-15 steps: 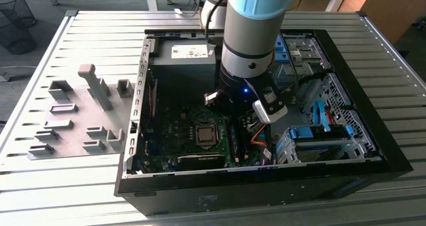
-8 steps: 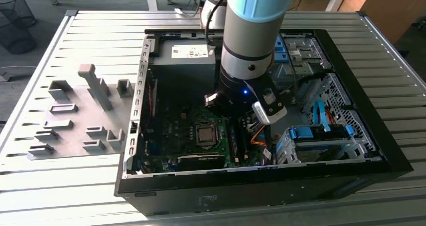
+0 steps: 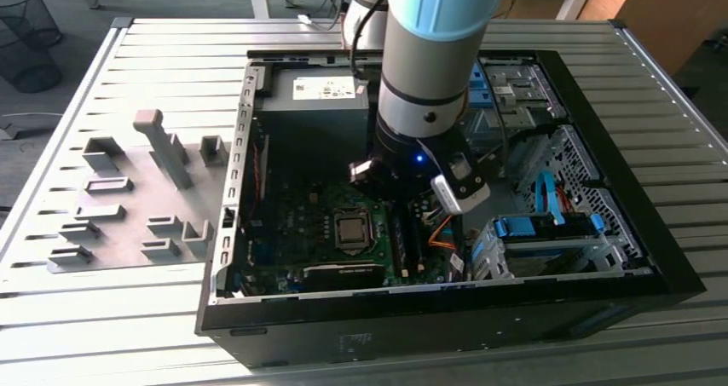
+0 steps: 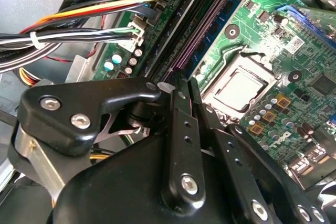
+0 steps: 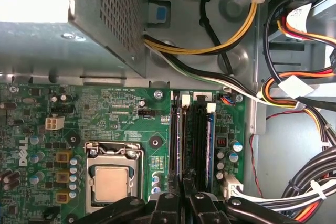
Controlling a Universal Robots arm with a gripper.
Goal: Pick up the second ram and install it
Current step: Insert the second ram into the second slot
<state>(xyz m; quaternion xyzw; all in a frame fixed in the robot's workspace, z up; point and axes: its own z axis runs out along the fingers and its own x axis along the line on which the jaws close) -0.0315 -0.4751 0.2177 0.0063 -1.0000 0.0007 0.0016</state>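
A ribbed grey metal table [image 3: 159, 318] carries the open black computer case [image 3: 455, 318]. The gripper [image 5: 182, 190] is clenched on the thin blue-green ram stick [image 5: 181, 145], directly beneath it at the memory slots [image 5: 202, 135]. Judged light, rigid, fragile; hold its long edges.

The arm [image 3: 427, 58] comes down steeply from the top of the exterior view, its pale blue and silver upper segment giving way to a black wrist [image 3: 412, 152] where a small blue light glows. A white and black camera module [image 3: 459, 184] juts from the wrist toward the exterior view's right. The gripper [image 5: 183, 182] points straight down, low under the wrist. In both wrist views its black linkage bars converge, and the two fingers [image 4: 185, 129] stand close together, nearly parallel, tips drawn in with just a narrow slit between them
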